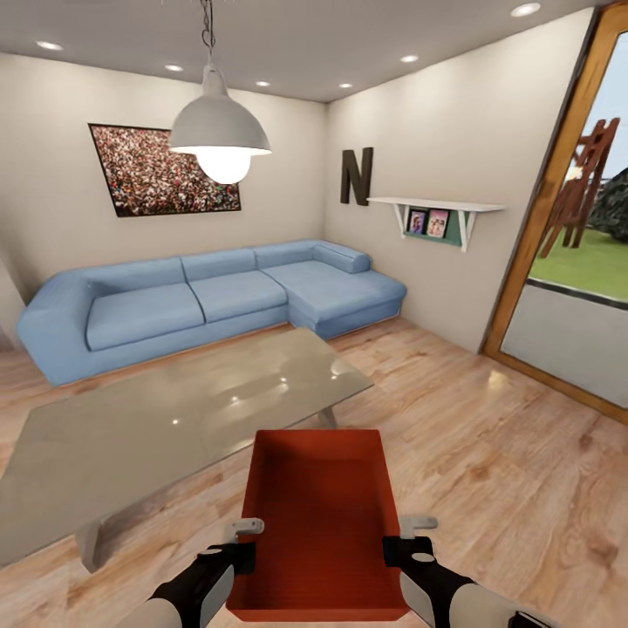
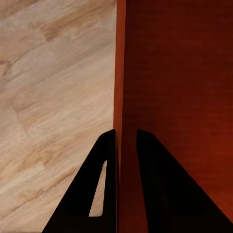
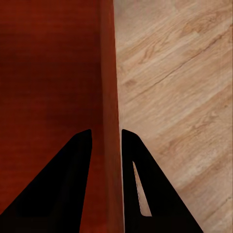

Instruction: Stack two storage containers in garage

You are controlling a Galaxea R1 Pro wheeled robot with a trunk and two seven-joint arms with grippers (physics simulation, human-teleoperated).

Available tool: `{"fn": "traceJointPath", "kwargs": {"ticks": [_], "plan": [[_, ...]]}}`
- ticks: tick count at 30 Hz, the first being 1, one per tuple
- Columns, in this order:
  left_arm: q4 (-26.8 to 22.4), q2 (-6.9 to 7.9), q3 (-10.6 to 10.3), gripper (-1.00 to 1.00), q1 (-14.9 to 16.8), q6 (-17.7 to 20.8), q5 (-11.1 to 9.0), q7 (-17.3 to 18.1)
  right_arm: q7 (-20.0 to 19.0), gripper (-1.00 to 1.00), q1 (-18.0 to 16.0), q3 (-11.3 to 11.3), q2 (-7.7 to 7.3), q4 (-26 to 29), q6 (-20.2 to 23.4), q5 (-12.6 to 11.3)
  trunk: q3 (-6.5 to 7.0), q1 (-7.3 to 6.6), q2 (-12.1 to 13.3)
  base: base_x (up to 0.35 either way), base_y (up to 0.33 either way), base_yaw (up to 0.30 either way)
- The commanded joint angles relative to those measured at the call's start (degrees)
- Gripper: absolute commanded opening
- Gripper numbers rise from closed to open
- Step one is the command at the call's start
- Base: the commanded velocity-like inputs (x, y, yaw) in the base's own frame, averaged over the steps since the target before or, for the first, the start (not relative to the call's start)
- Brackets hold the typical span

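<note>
- a red-orange bin (image 1: 318, 515) with an open top hung in front of the robot, above the light wood-plank floor (image 1: 488, 471), just before the near edge of the low beige table (image 1: 166, 419).
- the left gripper (image 1: 246, 542) was clamped on the bin's left wall, and the right gripper (image 1: 403, 539) on its right wall, both near the end of the bin closest to the robot.
- in the left wrist view the left gripper (image 2: 126, 145) stood narrow, one dark finger (image 2: 104, 160) outside the thin wall and the other inside, the wall pinched between them.
- the right wrist view showed the same for the right gripper (image 3: 106, 143): one finger (image 3: 133, 160) on the outer side of the wall, one over the bin's (image 3: 48, 77) inside, with the plank floor (image 3: 179, 82) beyond.
- the bin (image 2: 179, 73) looked empty.
- behind the table stood a blue corner sofa (image 1: 201, 296), well apart from the bin.
- on the walls were a framed picture (image 1: 161, 170), a big letter "n" (image 1: 356, 174) and a white shelf (image 1: 440, 209).
- a white lamp (image 1: 218, 131) hung from the ceiling.
- a wood-framed glass door (image 1: 567, 235) stood at the right.
</note>
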State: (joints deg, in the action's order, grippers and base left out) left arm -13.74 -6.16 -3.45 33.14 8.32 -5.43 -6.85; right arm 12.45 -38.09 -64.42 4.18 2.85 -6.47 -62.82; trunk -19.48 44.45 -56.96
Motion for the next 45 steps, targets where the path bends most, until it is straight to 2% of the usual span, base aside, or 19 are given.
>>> {"fn": "traceJointPath", "kwargs": {"ticks": [1, 11, 19, 34, 45], "plan": [[0.1, 0.04, -0.2, -1.0, 0.0, 0.4, -0.6, -0.7, 1.1, -1.0, -0.1, 0.8, -0.64, 0.0, -0.9, 0.0, -0.07, 0.0, 0.0, 0.0, 0.0, 0.3], [0.1, 0.04, -0.2, -1.0, 0.0, 0.4, -0.7, -0.7, 1.1, -1.0, -0.1, 0.7, -0.64, 0.0, -0.9, 0.0, -0.07, 0.0, 0.0, 0.0, 0.0, 0.298], [0.1, 0.08, -0.3, -1.0, 0.0, 0.6, -0.7, -0.7, 1.1, -1.0, -0.1, 0.7, -0.67, 0.0, -0.9, 0.1, -0.07, 0.0, 0.0, -0.015, 0.0, 0.043], [0.0, 0.06, -0.2, -1.0, 0.0, 0.7, -0.7, -0.5, 1.1, -1.0, -0.1, 0.8, -0.67, 0.0, -0.8, 0.1, -0.07, 0.0, 0.0, -0.255, 0.0, 0.003], [0.0, 0.05, -0.2, -1.0, 0.0, 0.6, -0.7, -0.5, 1.1, -1.0, -0.1, 0.6, -0.65, 0.0, -0.6, 0.1, -0.07, 0.0, 0.0, -0.01, 0.0, 0.238]]}}
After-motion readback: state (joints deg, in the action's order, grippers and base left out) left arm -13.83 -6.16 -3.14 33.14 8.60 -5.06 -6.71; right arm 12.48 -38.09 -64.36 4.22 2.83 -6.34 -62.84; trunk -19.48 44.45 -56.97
